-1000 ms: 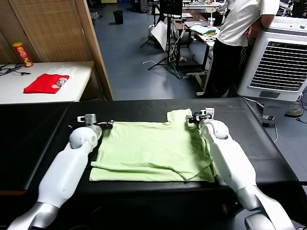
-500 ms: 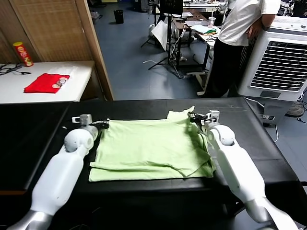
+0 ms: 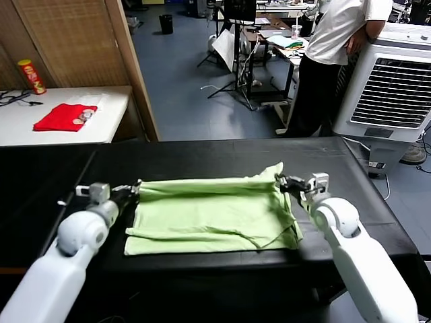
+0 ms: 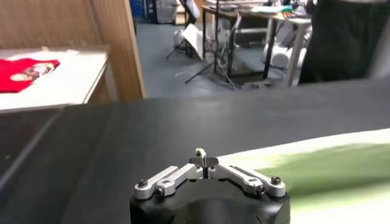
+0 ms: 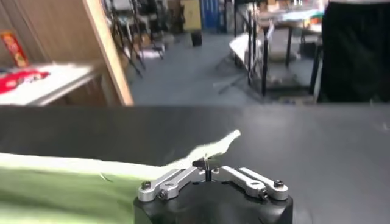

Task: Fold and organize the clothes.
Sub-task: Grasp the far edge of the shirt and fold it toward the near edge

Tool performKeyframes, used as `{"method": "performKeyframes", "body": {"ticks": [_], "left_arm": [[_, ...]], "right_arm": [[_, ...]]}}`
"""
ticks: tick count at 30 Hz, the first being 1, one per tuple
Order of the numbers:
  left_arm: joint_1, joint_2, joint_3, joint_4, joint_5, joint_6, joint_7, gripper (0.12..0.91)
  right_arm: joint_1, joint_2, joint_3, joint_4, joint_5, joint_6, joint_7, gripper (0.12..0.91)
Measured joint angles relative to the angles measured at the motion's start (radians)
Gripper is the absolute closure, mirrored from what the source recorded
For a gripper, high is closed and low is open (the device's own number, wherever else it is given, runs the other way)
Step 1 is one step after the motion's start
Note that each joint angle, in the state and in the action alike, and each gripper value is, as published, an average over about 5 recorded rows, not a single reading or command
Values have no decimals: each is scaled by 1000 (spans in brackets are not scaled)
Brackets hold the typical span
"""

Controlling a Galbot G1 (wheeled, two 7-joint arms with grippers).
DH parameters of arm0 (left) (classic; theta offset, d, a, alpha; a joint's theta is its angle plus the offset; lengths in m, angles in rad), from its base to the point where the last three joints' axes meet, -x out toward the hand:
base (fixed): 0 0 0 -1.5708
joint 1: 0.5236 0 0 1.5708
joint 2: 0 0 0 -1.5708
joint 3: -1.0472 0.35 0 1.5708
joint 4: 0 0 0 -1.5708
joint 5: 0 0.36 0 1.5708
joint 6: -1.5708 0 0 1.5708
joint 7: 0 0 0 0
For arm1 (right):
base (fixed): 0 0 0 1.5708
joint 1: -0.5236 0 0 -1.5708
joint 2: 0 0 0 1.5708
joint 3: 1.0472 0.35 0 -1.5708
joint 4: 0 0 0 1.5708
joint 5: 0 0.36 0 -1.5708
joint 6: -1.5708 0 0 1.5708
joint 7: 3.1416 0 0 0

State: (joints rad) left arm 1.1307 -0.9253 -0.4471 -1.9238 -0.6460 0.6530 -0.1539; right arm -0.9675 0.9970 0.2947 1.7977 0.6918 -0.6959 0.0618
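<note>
Both pincers dragged T-shirt edge nearer.

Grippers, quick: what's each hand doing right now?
Left hand: shut on the T-shirt, at its far left edge.
Right hand: shut on the T-shirt's far right corner.

Pale green T-shirt on black table, far edge lifted, folding toward near hem.
</note>
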Motion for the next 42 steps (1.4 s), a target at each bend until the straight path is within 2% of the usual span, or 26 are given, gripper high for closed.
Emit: {"method": "performKeyframes", "body": {"ticks": [8, 23, 26, 29, 32, 34, 38, 42], "left_arm": [[122, 7, -35, -66, 50, 13, 0, 901], [219, -12, -59, -113, 100, 40, -3, 901], [231, -19, -67, -127, 99, 49, -10, 901], [245, -25, -76, -146, 96, 69, -19, 901], [261, -34, -84, -168, 98, 83, -32, 895], [273, -40, -91, -184, 102, 84, -39, 851], [299, -44, -110, -217, 115, 84, -47, 657], [306, -52, -134, -232, 118, 84, -42, 423]], "right_arm": [[-110, -28, 22, 95, -24, -34, 25, 895], [-192, -35, 38, 160, -41, -40, 27, 897], [-202, -39, 45, 171, -51, -40, 13, 870], [-215, -47, 55, 186, -66, -41, -9, 758], [-231, -56, 68, 208, -70, -41, -14, 591], [-242, -61, 79, 225, -68, -41, -15, 474], [-259, -64, 109, 255, -63, -41, -19, 292], [-249, -47, 140, 259, -70, -19, -3, 233]]}}
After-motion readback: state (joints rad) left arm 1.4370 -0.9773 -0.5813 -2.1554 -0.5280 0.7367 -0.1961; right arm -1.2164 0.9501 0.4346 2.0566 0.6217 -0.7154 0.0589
